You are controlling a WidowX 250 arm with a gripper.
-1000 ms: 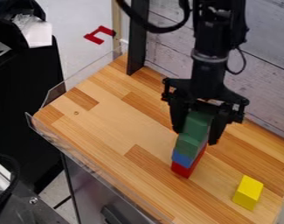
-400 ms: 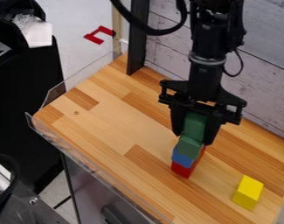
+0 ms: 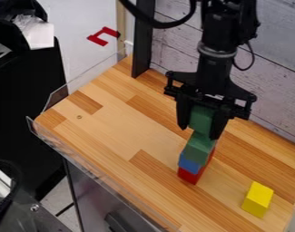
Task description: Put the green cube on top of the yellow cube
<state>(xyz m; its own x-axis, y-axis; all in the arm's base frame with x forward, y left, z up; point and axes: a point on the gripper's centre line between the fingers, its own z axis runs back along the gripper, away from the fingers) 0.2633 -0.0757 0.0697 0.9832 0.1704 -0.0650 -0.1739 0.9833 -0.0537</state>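
Muted green upper cube point(image 3: 201, 118) — clamped in the end effector point(image 3: 199, 132), bright yellow cube point(image 3: 257, 199) — flat-faced, on wooden tabletop point(image 3: 113, 131)

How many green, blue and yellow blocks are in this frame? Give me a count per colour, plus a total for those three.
Green: 2 (upper green block, lower green block)
Blue: 1 (blue block)
Yellow: 1 (yellow block)
Total: 4

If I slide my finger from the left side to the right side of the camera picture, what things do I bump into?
White paper → red shape → black post → block tower → yellow cube.
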